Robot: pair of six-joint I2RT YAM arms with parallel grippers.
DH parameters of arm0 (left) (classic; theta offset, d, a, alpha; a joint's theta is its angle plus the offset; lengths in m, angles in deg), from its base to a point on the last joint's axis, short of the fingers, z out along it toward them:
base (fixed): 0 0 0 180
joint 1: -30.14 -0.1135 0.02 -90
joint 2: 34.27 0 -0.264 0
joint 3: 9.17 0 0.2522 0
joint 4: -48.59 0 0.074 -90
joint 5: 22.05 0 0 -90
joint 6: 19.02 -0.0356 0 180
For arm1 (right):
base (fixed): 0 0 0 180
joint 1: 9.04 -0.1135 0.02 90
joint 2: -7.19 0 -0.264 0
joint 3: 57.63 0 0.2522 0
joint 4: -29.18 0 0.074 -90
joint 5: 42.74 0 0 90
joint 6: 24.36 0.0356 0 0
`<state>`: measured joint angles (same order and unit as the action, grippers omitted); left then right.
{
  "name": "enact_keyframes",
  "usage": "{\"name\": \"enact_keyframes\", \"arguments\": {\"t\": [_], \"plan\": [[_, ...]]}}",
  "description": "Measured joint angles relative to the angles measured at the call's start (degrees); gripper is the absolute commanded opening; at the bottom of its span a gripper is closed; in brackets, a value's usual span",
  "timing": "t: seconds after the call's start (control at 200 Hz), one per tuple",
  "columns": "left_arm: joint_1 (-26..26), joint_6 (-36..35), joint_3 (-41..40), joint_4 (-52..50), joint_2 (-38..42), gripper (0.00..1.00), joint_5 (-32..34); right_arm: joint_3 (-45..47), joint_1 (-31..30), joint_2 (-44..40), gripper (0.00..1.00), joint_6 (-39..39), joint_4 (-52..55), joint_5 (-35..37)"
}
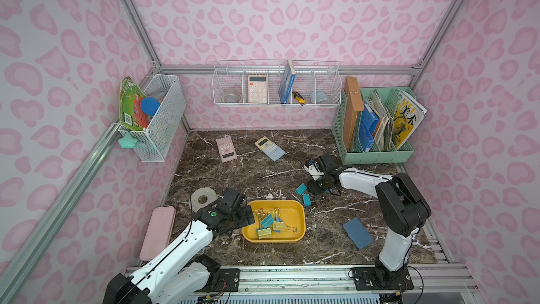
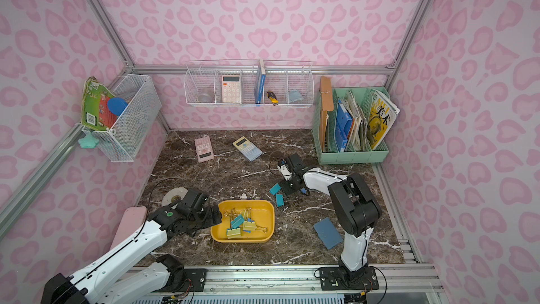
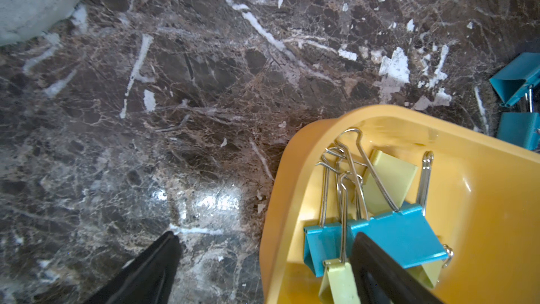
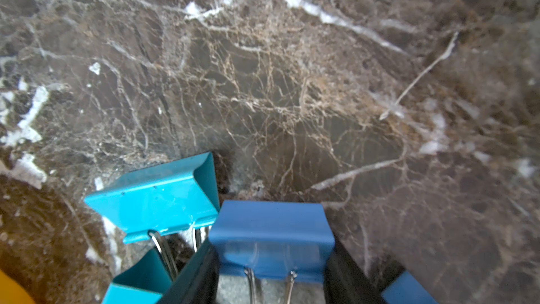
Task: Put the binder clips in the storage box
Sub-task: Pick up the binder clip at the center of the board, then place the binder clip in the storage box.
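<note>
The right gripper (image 4: pixel 271 258) pinches a blue folded-metal binder clip (image 4: pixel 271 229). In the right wrist view its two black fingers (image 4: pixel 198 276) sit tight against the clip's two ends, and the clip's wire handles run back between them. Both top views hide this clip, showing only the gripper's black body (image 1: pixel 314 190) (image 2: pixel 287 188) pointed down at the dark brown marble tabletop (image 1: pixel 248 171).

Just beside the fingers lie two teal binder clips (image 4: pixel 157 197), on the tabletop and outside the box. They are plain in both top views (image 1: pixel 304 194) (image 2: pixel 277 194) and sit at the frame's edge in the left wrist view (image 3: pixel 517 80). On the fingers' other side a further blue piece (image 4: pixel 409 290) is cut off by the frame, and I cannot tell what it is.

The left gripper (image 3: pixel 266 235) is spread wide and holds nothing. One finger hangs over bare marble and the other over the inside of the shallow yellow plastic storage box (image 3: pixel 482 200). In both top views it hovers at the box's end nearest the left arm (image 1: pixel 248 214) (image 2: pixel 214 216).

The storage box (image 1: pixel 302 214) (image 2: pixel 271 214) stands near the table's front, between the two arms. It holds a heap of teal and pale yellow clips (image 1: pixel 270 226) with tangled wire handles. The left wrist view shows only part of the box. The right wrist view catches just a yellow sliver (image 4: pixel 8 290).

A flat blue rectangular pad (image 1: pixel 358 233) lies on the marble near the right arm's base, well apart from the box.
</note>
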<state>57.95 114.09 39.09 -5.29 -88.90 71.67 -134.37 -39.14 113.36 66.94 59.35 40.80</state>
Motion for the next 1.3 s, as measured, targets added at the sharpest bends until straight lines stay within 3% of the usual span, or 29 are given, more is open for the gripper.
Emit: {"name": "enact_keyframes", "arguments": {"t": [0.39, 0.7, 0.87, 0.98, 1.145, 1.3], "plan": [[0.0, 0.0, 0.0, 0.0, 0.3, 0.95, 0.0, -4.6, -3.3, -11.5, 0.47, 0.7, 6.1, 4.3], [0.0, 0.0, 0.0, 0.0, 0.4, 0.95, 0.0, -3.1, -24.3, -17.4, 0.47, 9.4, 8.2, 0.3], [0.0, 0.0, 0.0, 0.0, 0.5, 0.95, 0.0, -1.6, -30.2, -15.8, 0.48, 14.1, 6.8, -1.4], [0.0, 0.0, 0.0, 0.0, 0.9, 0.95, 0.0, -0.3, -30.6, -14.1, 0.54, 15.7, 6.1, -1.3], [0.0, 0.0, 0.0, 0.0, 1.1, 0.95, 0.0, 1.9, -30.2, -13.7, 0.73, 16.7, 6.0, -1.2], [0.0, 0.0, 0.0, 0.0, 0.8, 0.95, 0.0, 2.9, -27.4, -17.7, 0.79, 17.0, 5.9, -0.2]]}}
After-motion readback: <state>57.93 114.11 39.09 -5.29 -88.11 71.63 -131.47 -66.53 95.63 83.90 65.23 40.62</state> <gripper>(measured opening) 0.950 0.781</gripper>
